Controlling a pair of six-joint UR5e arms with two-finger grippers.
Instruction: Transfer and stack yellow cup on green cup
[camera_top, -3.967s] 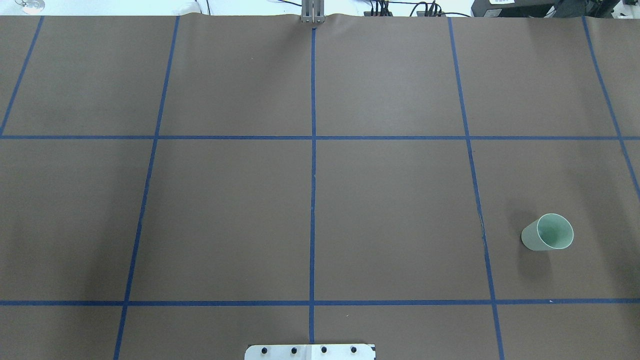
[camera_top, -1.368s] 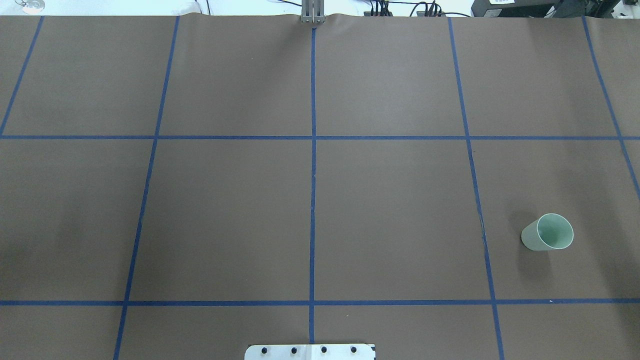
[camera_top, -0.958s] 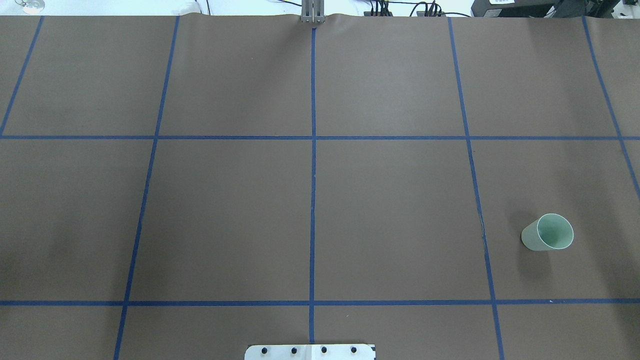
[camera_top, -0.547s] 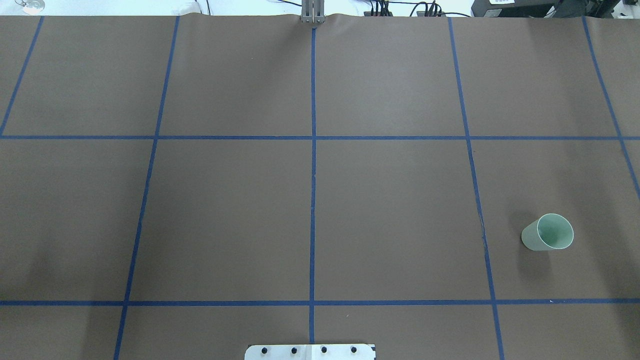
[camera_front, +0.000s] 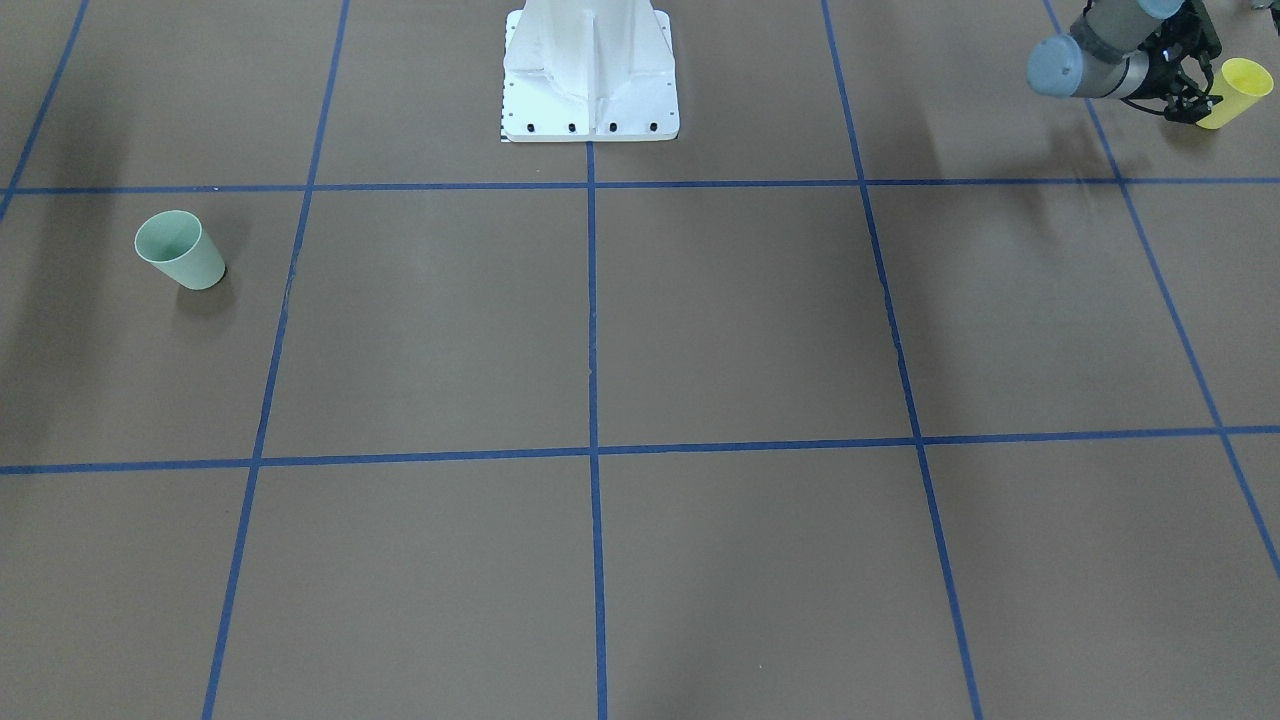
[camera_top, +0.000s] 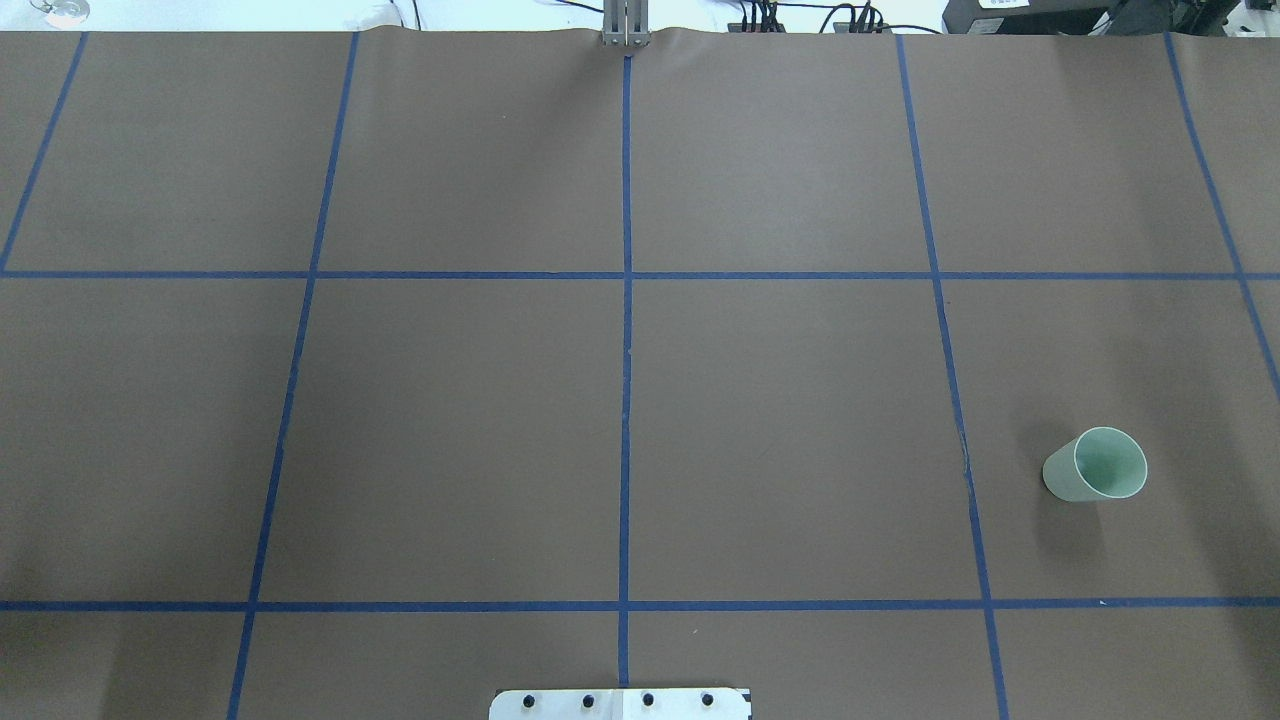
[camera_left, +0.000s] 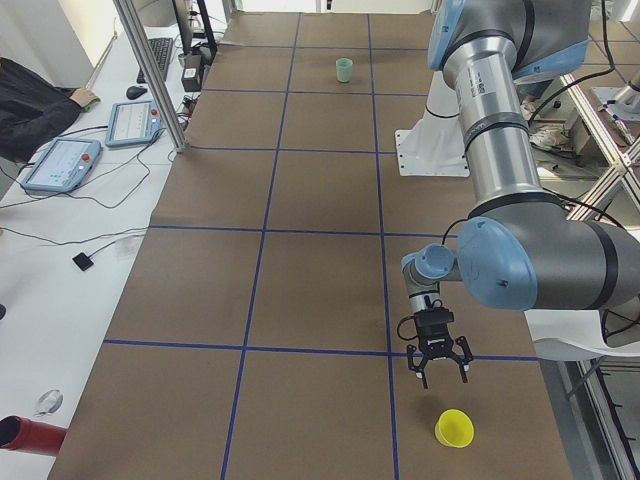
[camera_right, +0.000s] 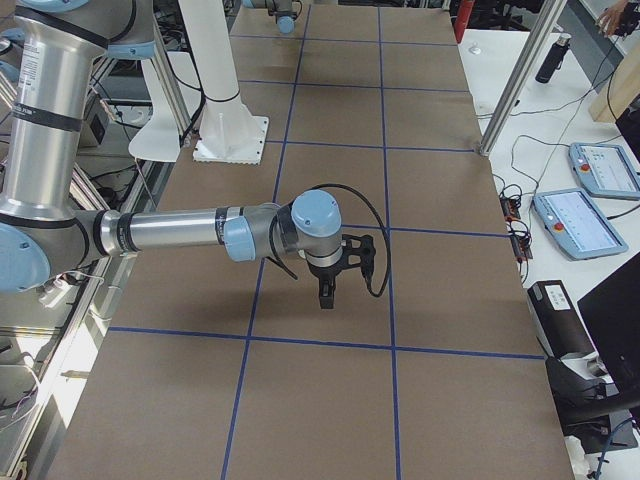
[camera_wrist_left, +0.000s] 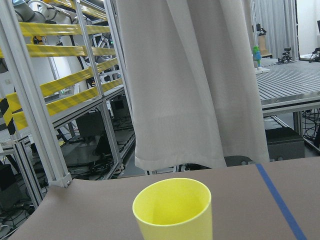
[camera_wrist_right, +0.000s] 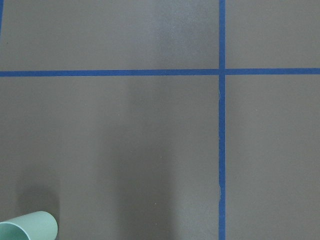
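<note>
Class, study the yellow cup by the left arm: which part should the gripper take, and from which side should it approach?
Probably the wall of the yellow cup just under its rim, fingers on opposite sides, coming in level from where the open left gripper faces it. The cup stands upright and widens upward, so it should not slip down, and its base is left free for the green cup.

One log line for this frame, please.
stage: pre-grasp | left gripper: jaws open, beside yellow cup, not touching | right gripper: jaws open, away from green cup | both cups upright | stack: not done
</note>
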